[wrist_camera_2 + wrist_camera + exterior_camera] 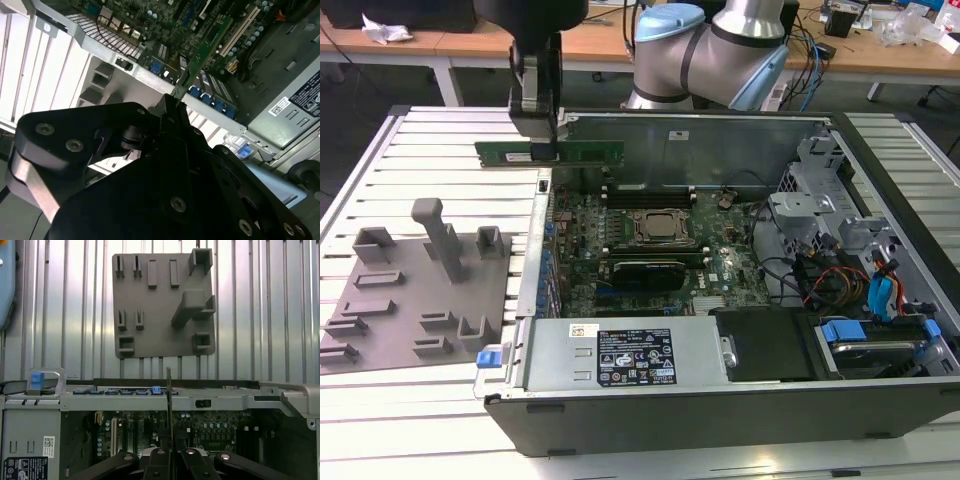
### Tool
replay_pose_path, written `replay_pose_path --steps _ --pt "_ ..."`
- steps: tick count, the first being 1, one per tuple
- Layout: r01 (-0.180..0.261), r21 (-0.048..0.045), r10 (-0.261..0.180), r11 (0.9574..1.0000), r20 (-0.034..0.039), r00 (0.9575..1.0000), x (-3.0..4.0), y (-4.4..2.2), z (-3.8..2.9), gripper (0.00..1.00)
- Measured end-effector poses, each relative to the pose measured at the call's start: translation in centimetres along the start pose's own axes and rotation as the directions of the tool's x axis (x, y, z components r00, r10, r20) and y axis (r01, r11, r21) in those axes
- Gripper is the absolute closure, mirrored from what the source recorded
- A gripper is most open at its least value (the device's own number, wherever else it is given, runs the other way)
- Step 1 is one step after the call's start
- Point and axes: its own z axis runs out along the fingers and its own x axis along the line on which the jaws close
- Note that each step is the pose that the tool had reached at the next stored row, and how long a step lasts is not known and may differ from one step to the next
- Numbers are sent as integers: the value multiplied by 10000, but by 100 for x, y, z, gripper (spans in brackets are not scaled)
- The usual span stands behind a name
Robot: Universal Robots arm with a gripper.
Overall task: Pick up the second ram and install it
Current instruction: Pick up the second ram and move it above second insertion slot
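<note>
In the upper left of the exterior view the tool is clenched on the second ram. It grips the green stick near its middle and holds it in the air, standing on edge, above the left wall of the open computer case and clear of the grey holder tray on the slatted surface. The stick's long axis runs left to right across that frame, roughly parallel to the black memory slots beside the CPU socket, which lie to the tool's lower right, down inside the case.
</note>
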Motion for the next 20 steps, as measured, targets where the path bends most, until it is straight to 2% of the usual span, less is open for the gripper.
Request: replay_pose_path --steps 7,10,11,15,20 --pt "-1 -1 1 10000 0 10000 -7 -160 -9 86" --pt "-1 -3 1 10000 1 10000 -20 -318 -14 86" --pt "-1 -4 1 10000 0 10000 -22 -337 -15 86" --pt "-1 -14 1 10000 0 10000 -61 -502 -6 86" --pt "-6 -21 6 10000 23 10000 -89 -595 11 86"
